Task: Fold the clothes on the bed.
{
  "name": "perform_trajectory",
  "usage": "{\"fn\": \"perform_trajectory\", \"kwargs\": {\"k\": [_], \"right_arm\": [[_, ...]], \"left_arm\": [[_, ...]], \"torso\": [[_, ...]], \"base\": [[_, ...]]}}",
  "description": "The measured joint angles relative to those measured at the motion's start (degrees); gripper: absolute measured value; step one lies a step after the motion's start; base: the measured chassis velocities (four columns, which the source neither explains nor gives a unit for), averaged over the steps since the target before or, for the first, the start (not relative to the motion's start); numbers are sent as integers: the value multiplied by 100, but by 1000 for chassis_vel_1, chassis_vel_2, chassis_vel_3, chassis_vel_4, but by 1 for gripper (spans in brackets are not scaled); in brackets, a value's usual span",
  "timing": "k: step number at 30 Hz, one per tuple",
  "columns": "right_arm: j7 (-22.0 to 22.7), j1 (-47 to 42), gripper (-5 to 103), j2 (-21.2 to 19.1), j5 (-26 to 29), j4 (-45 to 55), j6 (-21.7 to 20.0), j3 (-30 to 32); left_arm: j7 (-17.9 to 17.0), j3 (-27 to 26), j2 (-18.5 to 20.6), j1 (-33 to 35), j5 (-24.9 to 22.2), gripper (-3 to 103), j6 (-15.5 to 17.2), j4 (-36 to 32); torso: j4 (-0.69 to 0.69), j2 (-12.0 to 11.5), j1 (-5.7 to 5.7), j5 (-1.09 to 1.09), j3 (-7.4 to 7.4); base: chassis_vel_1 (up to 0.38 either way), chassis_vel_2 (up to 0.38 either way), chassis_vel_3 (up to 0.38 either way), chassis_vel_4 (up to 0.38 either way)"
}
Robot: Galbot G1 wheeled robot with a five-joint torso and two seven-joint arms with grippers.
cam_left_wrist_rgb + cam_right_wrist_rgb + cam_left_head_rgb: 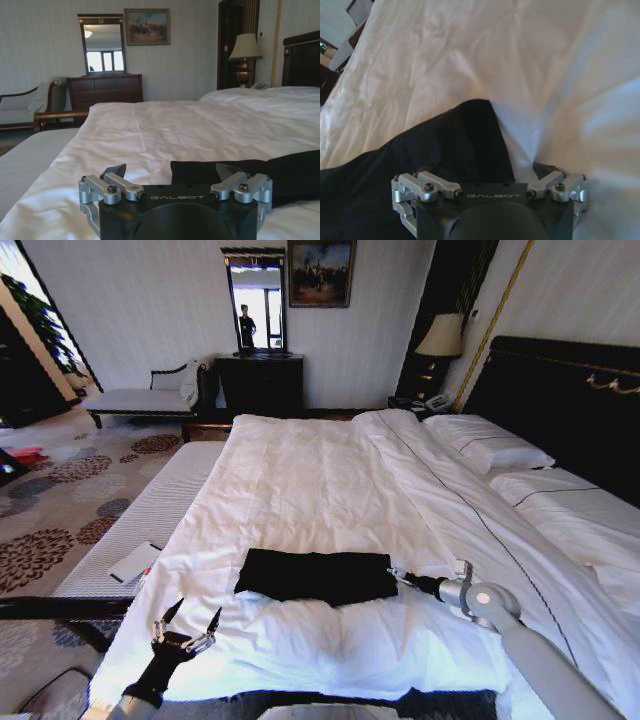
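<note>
The left gripper (187,624) sits nearest, low over the foot edge of the bed (330,490) toward its left corner, its two fingers (213,621) spread wide and grasping nothing; in the left wrist view the same fingers (116,171) stand apart above the white duvet, with the black T-shirt (280,172) just beyond them and untouched. The right gripper (398,574) reaches in from the right side at the shirt's right-hand end; from the right wrist view its fingers (544,169) seem spread at the border of cloth and duvet, though the tips are too far hidden to say whether they pinch any fabric. The T-shirt (316,575) lies near the foot edge of the bed, about midway across, already gathered into a compact dark rectangle with fairly straight edges, far smaller than the duvet around it. By that shape the folding looks mostly done; perhaps one last fold or some tidying of the right end is left. A pale flat object (135,562) rests on the bench beside the bed's left edge.
</note>
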Motion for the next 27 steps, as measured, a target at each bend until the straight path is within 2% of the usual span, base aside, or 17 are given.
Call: {"fn": "perform_trajectory", "kwargs": {"k": [21, 23, 25, 27], "right_arm": [[141, 335, 101, 198, -41, 178, 7, -467], [155, 353, 96, 197, -49, 176, 8, -484], [158, 354, 96, 197, -53, 176, 9, -488], [158, 351, 85, 196, -83, 176, 10, -495]], "left_arm": [[-7, 0, 1, -1, -4, 100, 9, -1], [-7, 0, 1, -2, -4, 100, 9, -1], [-7, 0, 1, -1, -4, 100, 9, -1], [-7, 0, 2, -2, -4, 100, 9, -1]], "torso": [[0, -1, 0, 1, 0], [1, -1, 0, 1, 0], [1, -1, 0, 0, 0], [0, -1, 0, 0, 0]], "base": [[0, 0, 0, 0], [0, 0, 0, 0], [0, 0, 0, 0], [0, 0, 0, 0]]}}
